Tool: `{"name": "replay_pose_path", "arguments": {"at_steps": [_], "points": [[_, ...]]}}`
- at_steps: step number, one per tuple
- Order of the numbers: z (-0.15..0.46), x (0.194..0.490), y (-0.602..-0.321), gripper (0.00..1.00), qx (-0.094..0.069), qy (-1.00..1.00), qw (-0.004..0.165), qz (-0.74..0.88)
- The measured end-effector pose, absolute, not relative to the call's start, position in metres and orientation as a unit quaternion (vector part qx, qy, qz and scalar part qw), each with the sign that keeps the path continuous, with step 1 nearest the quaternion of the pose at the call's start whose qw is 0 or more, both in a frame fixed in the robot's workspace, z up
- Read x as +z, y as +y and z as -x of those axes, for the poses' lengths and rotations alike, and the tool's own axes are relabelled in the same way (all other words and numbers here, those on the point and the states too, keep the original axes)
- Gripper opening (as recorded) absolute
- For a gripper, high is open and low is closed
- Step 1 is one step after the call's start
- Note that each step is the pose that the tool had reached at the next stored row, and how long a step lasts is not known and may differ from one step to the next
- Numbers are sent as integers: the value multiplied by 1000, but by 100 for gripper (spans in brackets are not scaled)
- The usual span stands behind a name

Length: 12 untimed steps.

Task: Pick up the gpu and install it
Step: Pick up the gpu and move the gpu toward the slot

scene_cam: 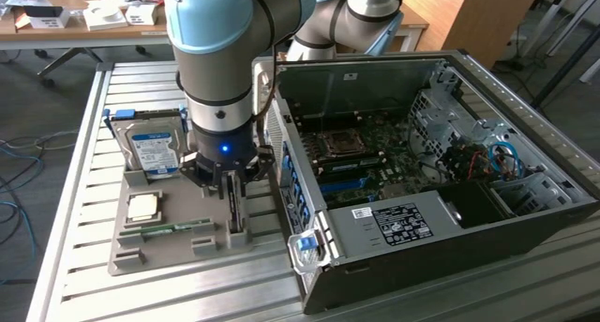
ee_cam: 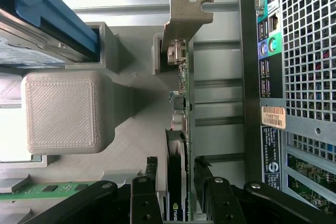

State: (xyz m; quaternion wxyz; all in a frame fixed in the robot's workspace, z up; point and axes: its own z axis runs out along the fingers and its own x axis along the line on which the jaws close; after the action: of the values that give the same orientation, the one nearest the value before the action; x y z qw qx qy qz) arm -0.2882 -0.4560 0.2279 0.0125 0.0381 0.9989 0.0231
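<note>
Closest in the wrist view, the gripper [ee_cam: 177,167] has its matte black jaws spread wide on either side of the gpu [ee_cam: 181,90], with a sliver of space on each side, gripping nothing. The gpu is a thin dark card standing on edge in a slot of the grey printed tray [ee_cam: 134,145], whose surface shows fine layered ridges. Its silver bracket [ee_cam: 186,14] is bent sheet metal, notched at the tip. In the exterior view the gripper [scene_cam: 230,187] hangs over that card [scene_cam: 235,211]. Beside it a narrow green memory stick [scene_cam: 178,228] stands on its long edge, and further back a silver hard drive [scene_cam: 154,150] with a blue label leans upright. The computer case [scene_cam: 394,230], dark steel, lies with its side off on the slatted aluminium table [scene_cam: 70,216]
</note>
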Motion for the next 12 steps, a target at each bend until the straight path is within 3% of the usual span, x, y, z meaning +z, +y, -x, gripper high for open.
{"name": "replay_pose_path", "arguments": {"at_steps": [5, 6, 12], "points": [[288, 228, -456, 40, 23, 999, 13, -38], [288, 228, -456, 33, 23, 999, 13, -38], [288, 228, -456, 33, 23, 999, 12, -38]]}}
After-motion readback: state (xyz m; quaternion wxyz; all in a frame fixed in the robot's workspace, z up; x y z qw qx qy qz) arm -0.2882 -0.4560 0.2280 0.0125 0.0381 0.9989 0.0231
